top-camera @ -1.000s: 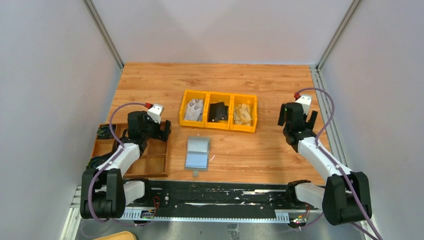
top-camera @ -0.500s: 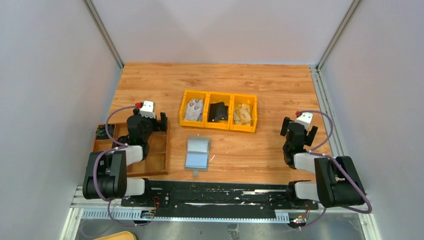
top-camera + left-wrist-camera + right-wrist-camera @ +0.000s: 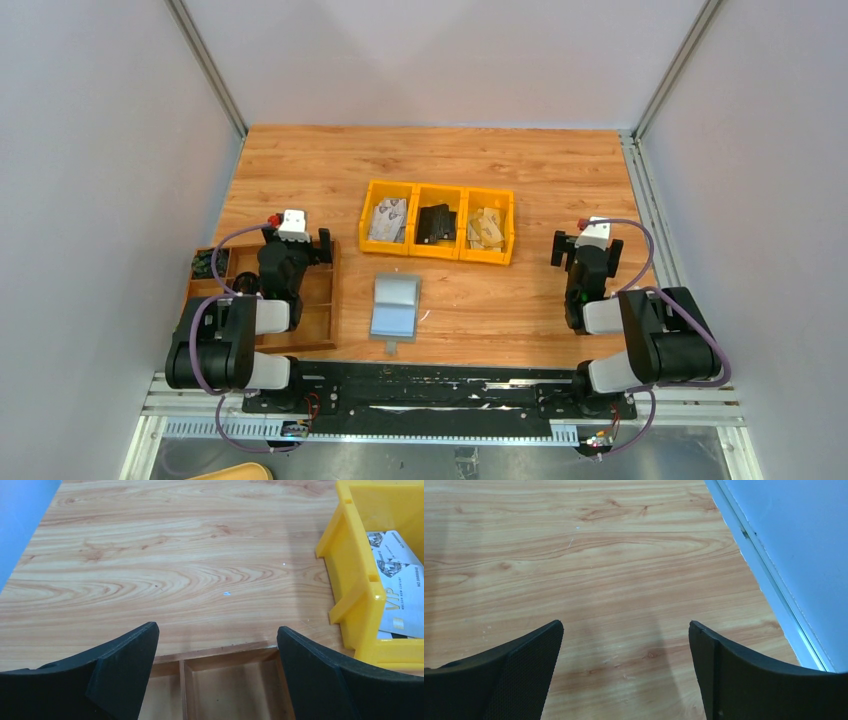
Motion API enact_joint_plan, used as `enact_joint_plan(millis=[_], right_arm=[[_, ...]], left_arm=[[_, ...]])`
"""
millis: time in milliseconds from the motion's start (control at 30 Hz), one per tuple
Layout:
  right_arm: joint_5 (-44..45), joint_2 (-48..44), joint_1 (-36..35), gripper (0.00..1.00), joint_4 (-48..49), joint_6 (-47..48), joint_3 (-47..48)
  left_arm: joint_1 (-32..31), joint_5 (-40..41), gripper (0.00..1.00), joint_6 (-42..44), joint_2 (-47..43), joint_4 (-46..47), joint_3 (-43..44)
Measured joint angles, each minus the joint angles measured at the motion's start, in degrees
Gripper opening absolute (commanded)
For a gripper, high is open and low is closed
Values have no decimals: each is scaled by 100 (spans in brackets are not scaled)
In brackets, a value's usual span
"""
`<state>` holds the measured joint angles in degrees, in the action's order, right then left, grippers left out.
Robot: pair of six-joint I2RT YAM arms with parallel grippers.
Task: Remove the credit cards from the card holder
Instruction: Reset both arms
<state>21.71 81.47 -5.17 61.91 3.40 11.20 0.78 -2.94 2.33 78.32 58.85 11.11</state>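
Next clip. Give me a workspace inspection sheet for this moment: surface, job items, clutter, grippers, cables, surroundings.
Surface: wooden table, no spills seen.
Job's things: card holder lies open in front of the yellow bins; grey cards in the left bin, tan cards in the right; cannot tell if any remain in the holder.
Clutter: black item in the middle bin; wooden tray under the left arm.
Grippers: left gripper and right gripper open, empty.
Cables: purple cables loop along both arms.
Surroundings: grey walls; metal rails along the table's sides and front; part of a yellow object at the front.
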Motion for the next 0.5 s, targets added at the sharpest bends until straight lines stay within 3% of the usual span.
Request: enact_joint_plan(millis=[500], right_arm=[[-11,-9,0,99,-120,72,37]], left_arm=[[0,107,100,0,0,26,0]])
